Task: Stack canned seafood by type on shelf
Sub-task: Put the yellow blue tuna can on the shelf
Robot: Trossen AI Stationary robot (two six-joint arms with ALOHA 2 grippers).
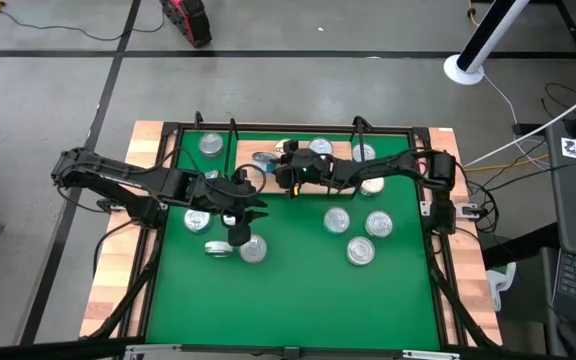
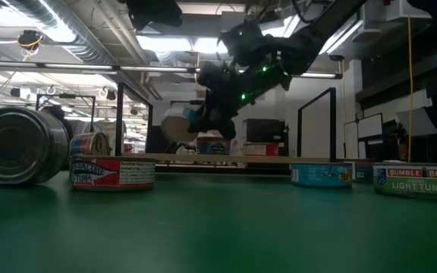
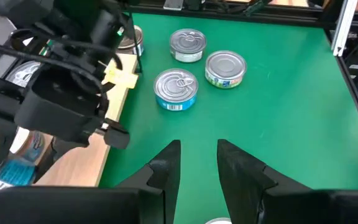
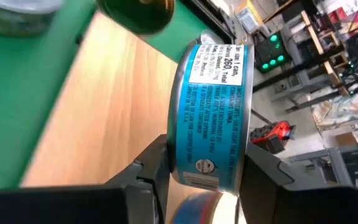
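A small round tin with a blue paper label (image 4: 213, 115) is held tight on its flat faces by the right gripper (image 4: 197, 180), just above the light-brown wooden shelf board (image 4: 104, 106). It is tipped on its edge. The left gripper (image 3: 197, 165), narrowly open and empty, waits over the green mat (image 3: 278, 106).

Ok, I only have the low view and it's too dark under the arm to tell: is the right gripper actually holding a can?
Observer: Yes. The right gripper is clamped on a blue-labelled can, held on its edge.
Operator: Is it over the shelf?
Observer: Its wrist view shows the wooden shelf directly behind the can; whether they touch can't be told.
Operator: And the left gripper?
Observer: The left gripper is open and empty above the green mat.
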